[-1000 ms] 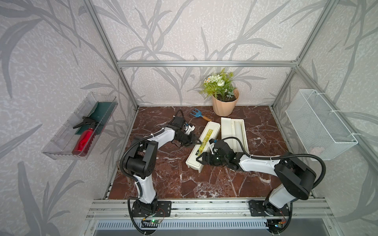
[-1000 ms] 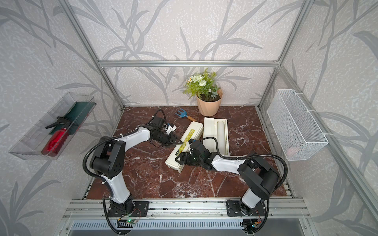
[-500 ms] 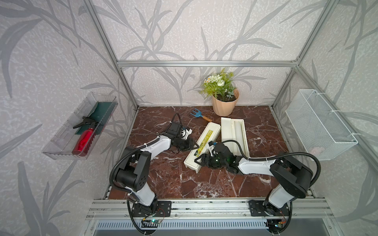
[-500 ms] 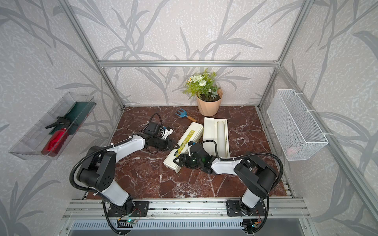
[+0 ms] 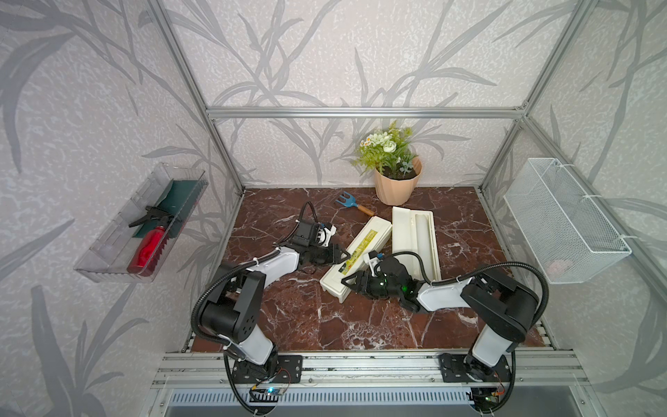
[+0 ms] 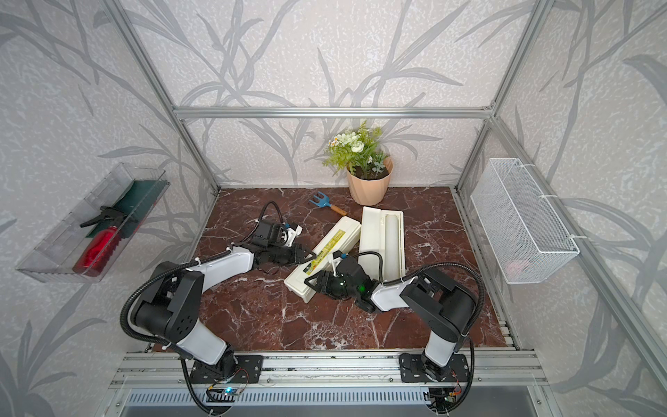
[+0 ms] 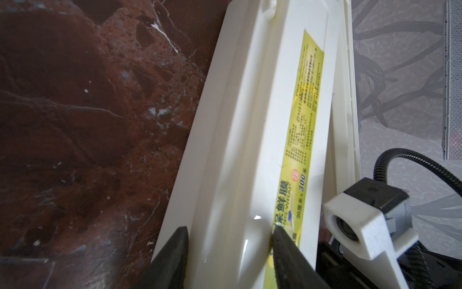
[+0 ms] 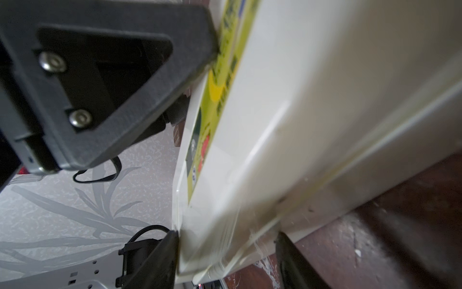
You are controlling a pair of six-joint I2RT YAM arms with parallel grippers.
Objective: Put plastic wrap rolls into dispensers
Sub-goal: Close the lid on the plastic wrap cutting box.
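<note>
On the red-brown marble tabletop (image 5: 288, 317) the two dispensers lie just beside each other towards the back. The closed dispenser (image 5: 375, 234) lies aslant with its yellow-green label (image 5: 362, 249) facing up. The open dispenser (image 5: 402, 231) lies lid-back at its right, and one plastic wrap roll (image 6: 392, 238) rests lengthwise in its trough. The left gripper (image 5: 343, 255) meets the closed dispenser at its long left side and is part open astride that edge. In the left wrist view one of its fingers (image 7: 175, 250) lies against the outer wall and the other is over the lid at the label. The right gripper (image 5: 348, 285) is at the same box's near end, with its fingers (image 8: 160, 260) straddling the end corner. Whether they pinch it cannot be told.
</note>
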